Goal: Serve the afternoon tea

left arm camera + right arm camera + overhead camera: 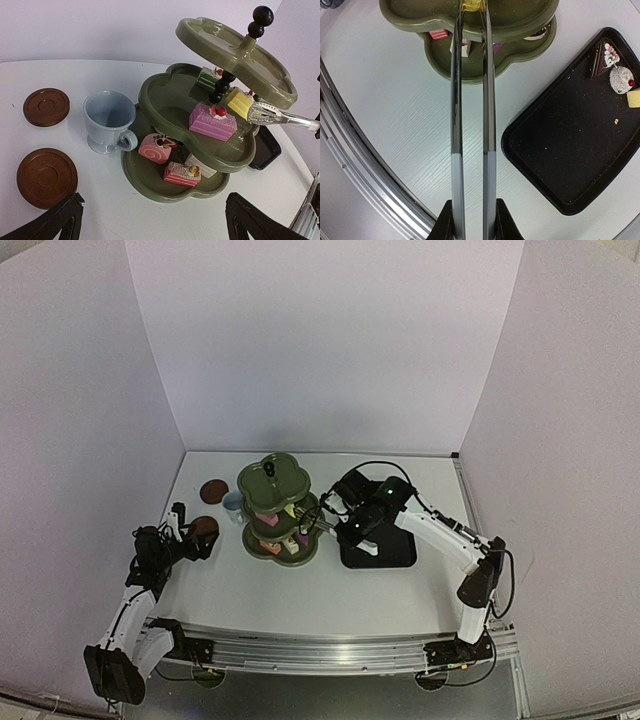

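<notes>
L wrist view: tongs [282, 117] ran off the right edge, handles unseen. Tray [265, 147] was mostly hidden behind the stand [162, 100]; green cake [205, 78] sat partly behind the ctr post [222, 86]. R wrist view: stand's top was cut by the upper edge, yellow cake [472, 5] barely in frame, pink cake [439, 34] mostly under the tier above. Top view: cakes [268, 519] small but told apart by colour.

Blue cup [108, 118] nxt to 3-tier stand [161, 100]

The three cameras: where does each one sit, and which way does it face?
Top external: high above the near edge, looking down at the table; left gripper, right gripper show.
Left wrist: low, facing the stand, cup; left gripper open.
Right wrist: looks along the tongs in the right gripper.
All three share the stand.
</notes>
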Controlling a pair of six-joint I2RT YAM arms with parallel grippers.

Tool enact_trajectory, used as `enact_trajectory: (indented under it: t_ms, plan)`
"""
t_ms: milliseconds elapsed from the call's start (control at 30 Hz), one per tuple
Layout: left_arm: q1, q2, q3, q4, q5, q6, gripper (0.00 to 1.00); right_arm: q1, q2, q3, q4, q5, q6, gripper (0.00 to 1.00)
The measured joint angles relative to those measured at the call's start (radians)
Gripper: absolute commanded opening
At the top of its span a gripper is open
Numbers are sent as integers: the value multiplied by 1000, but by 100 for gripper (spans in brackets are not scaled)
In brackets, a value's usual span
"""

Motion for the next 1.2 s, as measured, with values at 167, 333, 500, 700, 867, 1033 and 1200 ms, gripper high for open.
enact_trajectory:
  t_ms: [167,333,500,700,867,1033,1200]
  plan:
    - [0,0,0,0,0,7,100,0,41,26,-1,38,-4,23]
    - [0,0,0,0,0,7,100,0,49,29,-1,59,-3,28]
    - [0,2,0,0,1,8,100,0,49,29,-1,70,-3,30]
    - [0,7,0,1,11,19,100,0,46,28,-1,72,-3,31]
    - [0,7,0,1,17,31,100,0,28,21,0,72,-1,31]
    - [0,9,0,1,17,32,100,0,-27,1,6,72,16,31]
    - [0,11,0,0,18,34,100,0,-137,-65,20,86,47,30]
